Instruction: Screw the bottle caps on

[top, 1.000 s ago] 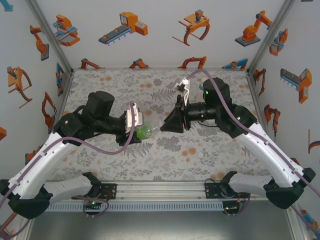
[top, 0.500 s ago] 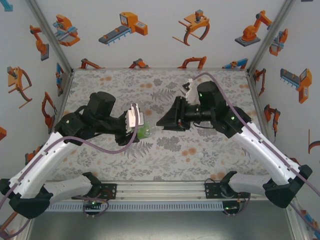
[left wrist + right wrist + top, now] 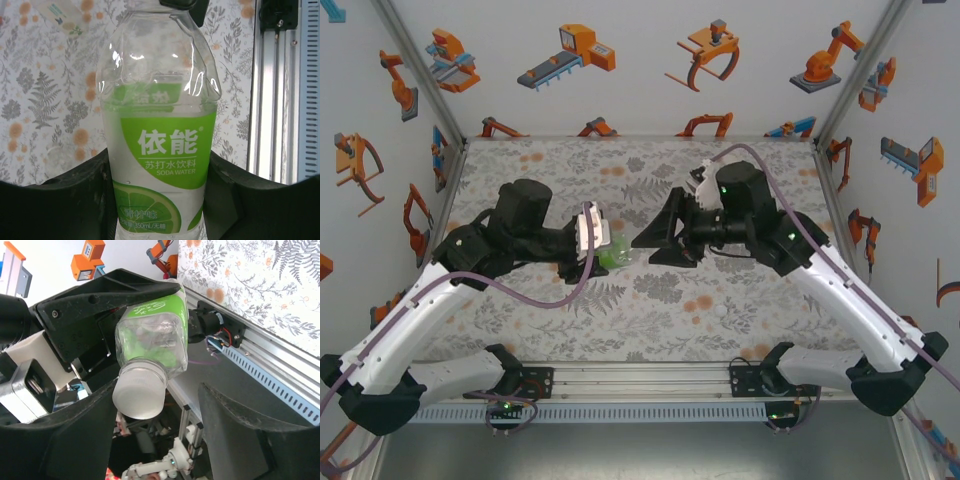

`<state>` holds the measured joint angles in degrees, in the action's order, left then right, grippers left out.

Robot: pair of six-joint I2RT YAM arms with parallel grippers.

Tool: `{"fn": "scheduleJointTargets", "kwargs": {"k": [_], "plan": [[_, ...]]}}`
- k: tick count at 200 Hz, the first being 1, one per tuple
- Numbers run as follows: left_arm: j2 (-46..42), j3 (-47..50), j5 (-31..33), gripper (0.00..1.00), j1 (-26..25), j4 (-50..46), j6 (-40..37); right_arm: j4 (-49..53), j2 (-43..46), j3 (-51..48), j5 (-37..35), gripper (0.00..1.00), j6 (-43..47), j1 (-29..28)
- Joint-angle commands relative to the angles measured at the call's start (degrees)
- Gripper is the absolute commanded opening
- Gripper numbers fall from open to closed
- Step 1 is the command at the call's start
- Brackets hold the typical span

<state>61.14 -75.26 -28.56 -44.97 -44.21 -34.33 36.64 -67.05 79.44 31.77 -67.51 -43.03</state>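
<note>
A clear bottle (image 3: 160, 140) with a green soda-water label is held off the floral mat, and my left gripper (image 3: 157, 160) is shut on its lower body. In the top view this bottle (image 3: 616, 258) points right from the left gripper (image 3: 604, 255) toward the right gripper (image 3: 642, 250). A white cap (image 3: 139, 396) sits on the bottle's neck (image 3: 150, 340). My right gripper (image 3: 160, 390) is open around that cap. Its left finger is close beside the cap and its right finger stands well apart.
A small white round thing (image 3: 723, 312) lies on the mat at the front right. Another clear bottle (image 3: 65, 20) lies on the mat behind the held one. The aluminium rail (image 3: 640, 380) runs along the near edge, and printed walls close in the sides and back.
My right gripper has opened and let go of the white cap, which stays on the neck. Both arms have shifted slightly.
</note>
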Motion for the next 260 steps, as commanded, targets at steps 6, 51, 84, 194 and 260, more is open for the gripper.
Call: {"fn": "scheduleJointTargets", "kwargs": {"k": [6,51,84,194,260], "plan": [[-0.7,-0.1,-2.3,0.11,-0.4,2.8,-0.3,4.2,0.9,3.8,-2.3,0.69,7.5,0.0],[-1.7,0.6,-1.9,0.11,-0.5,2.8,0.1,4.2,1.1,8.0,-3.4,0.71,19.4,2.1],[-2.3,0.8,-2.0,0.11,-0.5,2.6,0.4,3.4,1.1,12.0,-4.7,0.72,34.3,2.4],[-3.2,1.2,-4.1,0.11,-1.0,2.5,1.4,-3.3,5.2,4.6,19.5,0.66,95.2,2.3],[-2.7,1.0,-4.2,0.11,-1.1,2.1,1.3,-5.9,2.8,4.6,23.7,0.55,95.5,1.8]]}}
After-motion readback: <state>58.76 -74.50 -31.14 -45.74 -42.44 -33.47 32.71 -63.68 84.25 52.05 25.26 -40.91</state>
